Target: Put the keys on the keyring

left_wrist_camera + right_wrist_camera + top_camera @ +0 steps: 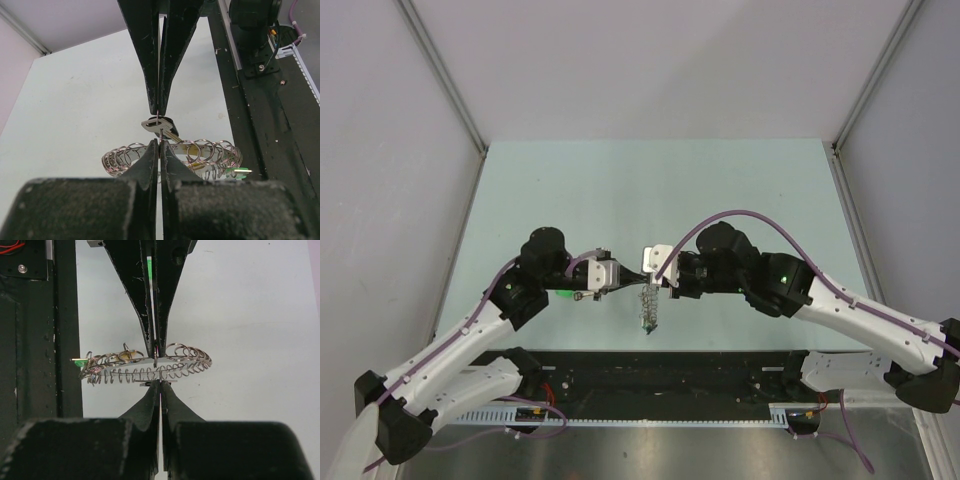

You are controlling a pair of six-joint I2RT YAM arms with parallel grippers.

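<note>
While held off the table (pixel 620 190) between the two arms, reads as a threading step under way: keyring (pixel 175 371) drawn out into a bowed loop of thin silver coiled wire, dark-headed key (pixel 167 122) hung on a single wire loop at its middle. Unclear from these views: that key fully round its coil, or only partway. Judged next: walk the key's hole along the wire until seated, which calls for a tiny, steady twist, no slack in either pinch, and care against springy wire slipping free or snapping closed. Looks light, floppy and crowded, loop overlapping loop; green-headed key (pixel 239 173) dangling at one end, yellowish key head (pixel 192 149) tucked among the coils, each far smaller than a finger of either arm. Pinched from opposite sides, tip facing tip with hardly a gap: left gripper (pixel 159 144) with jaws pressed together on the coiled wire, right gripper (pixel 159 111) with jaws pressed together on the thin loop above the dark-headed key. Hangs over the middle of the table's near edge, just beyond the black base plate (pixel 670 372), far from both side edges.
</note>
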